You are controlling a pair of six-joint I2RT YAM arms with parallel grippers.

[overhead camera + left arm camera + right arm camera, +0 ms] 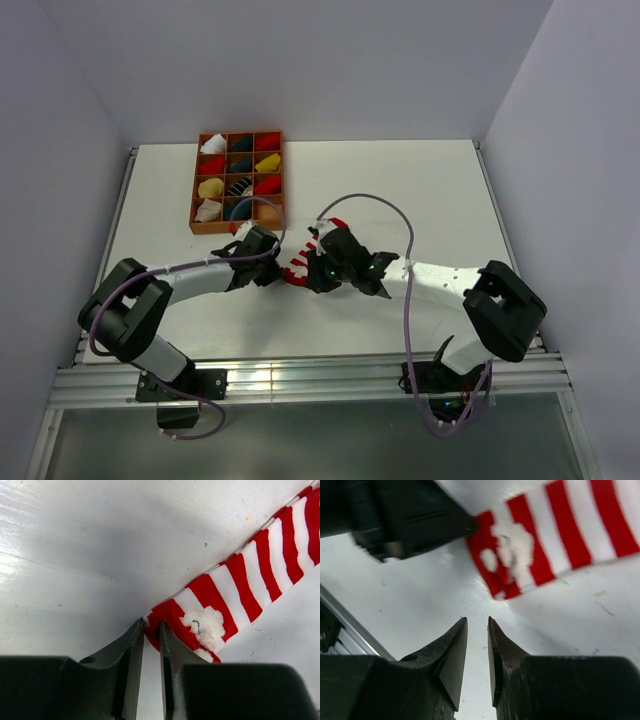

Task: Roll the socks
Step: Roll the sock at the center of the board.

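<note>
Left claw (150,625), apparently tight on corner of striped sock (250,580)

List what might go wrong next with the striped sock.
1. The left tool seems to pinch only the very corner of the striped sock, so the cloth could slip out once pulled.
2. The right tool hangs empty, slightly parted, close to the left one; reaching for the same end, they might bump.

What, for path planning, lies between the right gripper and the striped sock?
Only bare table, per the right wrist view; the right gripper stands off the sock.
</note>
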